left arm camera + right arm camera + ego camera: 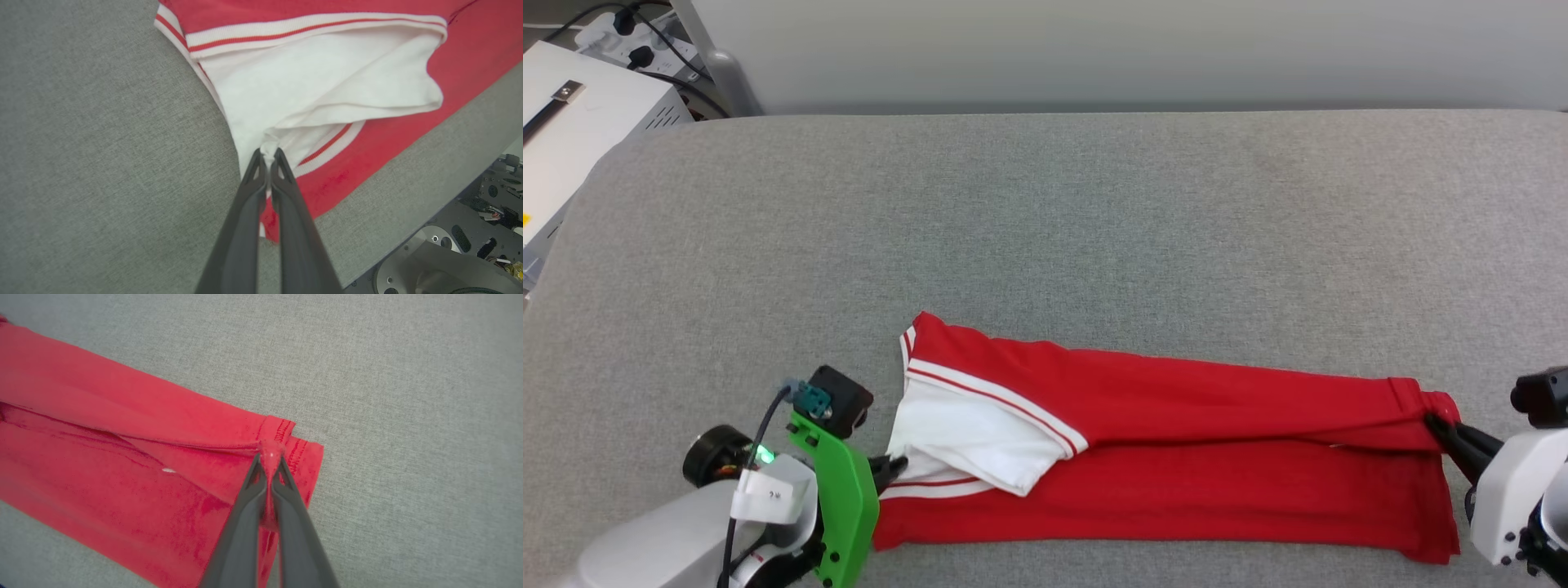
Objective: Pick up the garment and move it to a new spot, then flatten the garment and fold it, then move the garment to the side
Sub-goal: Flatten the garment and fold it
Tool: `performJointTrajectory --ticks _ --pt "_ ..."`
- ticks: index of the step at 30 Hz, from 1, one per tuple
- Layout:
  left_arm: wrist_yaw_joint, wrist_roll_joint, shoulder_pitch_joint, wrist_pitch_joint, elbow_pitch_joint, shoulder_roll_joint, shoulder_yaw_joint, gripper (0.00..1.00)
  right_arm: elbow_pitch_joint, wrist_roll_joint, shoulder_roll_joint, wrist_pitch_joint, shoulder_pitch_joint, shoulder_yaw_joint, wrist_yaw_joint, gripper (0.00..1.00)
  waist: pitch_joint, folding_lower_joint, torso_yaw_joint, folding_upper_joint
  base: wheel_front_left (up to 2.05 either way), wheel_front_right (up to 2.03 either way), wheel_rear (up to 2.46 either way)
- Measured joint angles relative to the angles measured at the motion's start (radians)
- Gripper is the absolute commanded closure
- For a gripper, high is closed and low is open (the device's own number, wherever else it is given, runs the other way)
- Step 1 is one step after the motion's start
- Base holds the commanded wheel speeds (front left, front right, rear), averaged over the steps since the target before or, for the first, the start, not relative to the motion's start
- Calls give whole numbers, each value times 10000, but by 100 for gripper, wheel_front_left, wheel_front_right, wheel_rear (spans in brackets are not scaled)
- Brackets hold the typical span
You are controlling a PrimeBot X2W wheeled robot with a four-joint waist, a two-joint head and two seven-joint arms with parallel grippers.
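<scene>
garment (1201, 482): red knit cloth, matt; a faint sheen is seen on the folds
sleeve (310, 81): white cloth, soft and matt
trim (310, 30): white-and-red striped band, finely woven, matt
table (1045, 212): covered in grey woven cloth, coarse and matt
left gripper (269, 157): dark plastic, smooth, dull sheen
right gripper (269, 461): dark plastic, smooth, dull sheen
bracket (845, 506): green plastic, smooth, slightly glossy
right arm shell (1507, 482): white plastic, smooth, glossy
box (588, 122): white painted metal, as it appears, smooth

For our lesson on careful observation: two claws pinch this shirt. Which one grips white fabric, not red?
The left claw: it pinches the garment at its white sleeve; the right claw pinches the red hem corner.
</scene>
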Motion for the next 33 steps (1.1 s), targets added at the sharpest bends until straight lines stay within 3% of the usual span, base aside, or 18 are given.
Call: performJointTrajectory --ticks 10,11,12,13,16,21,27,33 --pt "-6 31 858 -90 543 -460 4 100 -86 -441 619 439 1320 -851 0 100 198 0 101 0 0 0 0" --pt "-4 52 860 -125 648 -508 10 95 -79 -464 669 466 1329 -874 -2 93 214 0 98 0 0 0 0" --pt "-2 151 859 -224 775 -566 15 13 -79 -479 731 483 1330 -915 -2 51 227 0 91 0 0 0 0" --pt "8 213 862 -374 865 -627 31 0 -82 -477 802 481 1331 -984 -2 0 224 0 86 0 0 0 0" --pt "142 234 883 -755 999 -696 136 0 -247 -418 888 525 1333 -1101 -2 0 151 0 58 0 0 0 0" --pt "861 418 1120 -1894 732 -587 546 0 -1064 105 851 654 1386 -1632 -2 0 -87 0 17 0 0 0 0" --pt "2324 819 1564 -3678 157 -395 1335 0 -1756 907 468 999 1562 -2778 -2 0 -309 0 90 0 0 0 0" --pt "3555 1482 1979 -4355 -65 -543 2196 0 -1536 1898 341 2167 1743 -3570 -2 0 -284 0 273 0 0 0 0"
